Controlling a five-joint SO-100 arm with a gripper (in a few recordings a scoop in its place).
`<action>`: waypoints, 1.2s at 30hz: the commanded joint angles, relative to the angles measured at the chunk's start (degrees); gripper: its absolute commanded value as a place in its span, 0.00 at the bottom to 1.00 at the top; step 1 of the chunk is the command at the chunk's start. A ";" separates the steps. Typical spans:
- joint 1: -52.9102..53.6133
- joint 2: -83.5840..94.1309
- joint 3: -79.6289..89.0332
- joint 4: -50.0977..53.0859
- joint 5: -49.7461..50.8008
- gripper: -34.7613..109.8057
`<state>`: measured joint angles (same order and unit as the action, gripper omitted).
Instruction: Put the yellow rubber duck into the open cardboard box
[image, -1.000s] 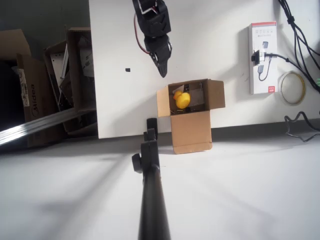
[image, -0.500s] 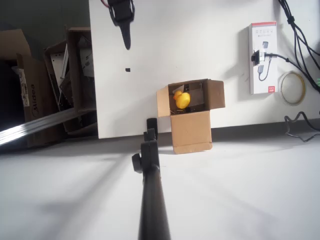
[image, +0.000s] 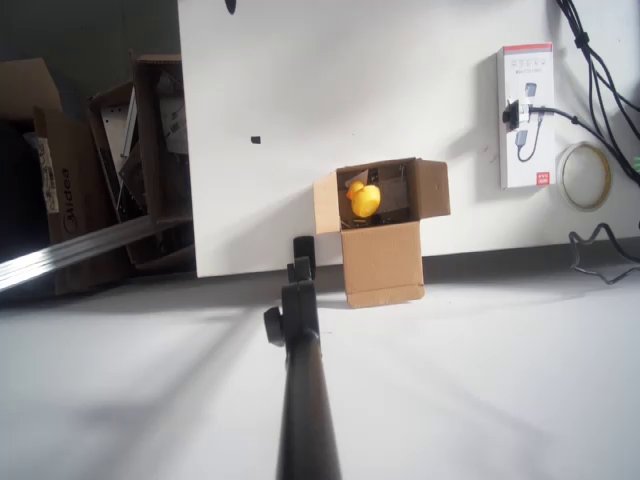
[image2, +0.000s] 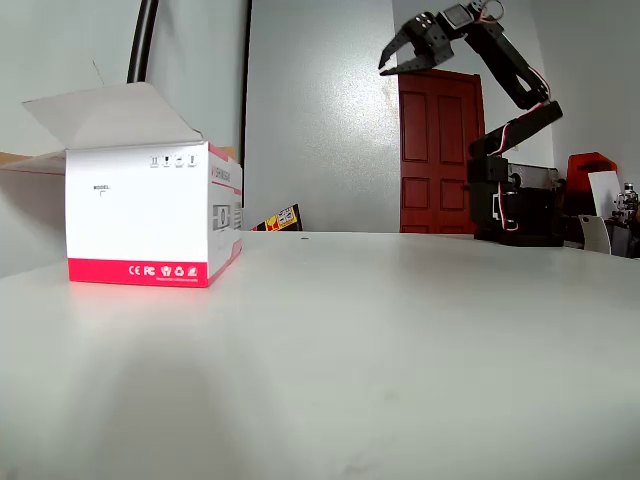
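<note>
Duck (image: 364, 199), yellow, sat inside the open cardboard box (image: 383, 262) at the white table's (image: 400, 90) near edge in the overhead view. Farther off, the fixed view showed the gripper (image2: 391, 62) raised high, fingers shut, empty.

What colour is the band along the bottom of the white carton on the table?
Pinkish red on the white carton, clearest in the fixed view.

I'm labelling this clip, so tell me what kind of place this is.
Probably a hobby workshop or lab room: a white table with cables and a tape roll, cluttered cardboard boxes beside it, a red door behind the arm's raised claw.
</note>
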<state>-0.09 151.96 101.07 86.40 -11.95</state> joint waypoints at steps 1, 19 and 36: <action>0.53 7.47 6.59 0.00 -0.44 0.24; 8.17 21.18 27.25 -7.82 -5.01 0.25; 3.43 34.80 57.13 -19.42 -4.83 0.24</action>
<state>3.43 185.71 156.53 68.29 -16.88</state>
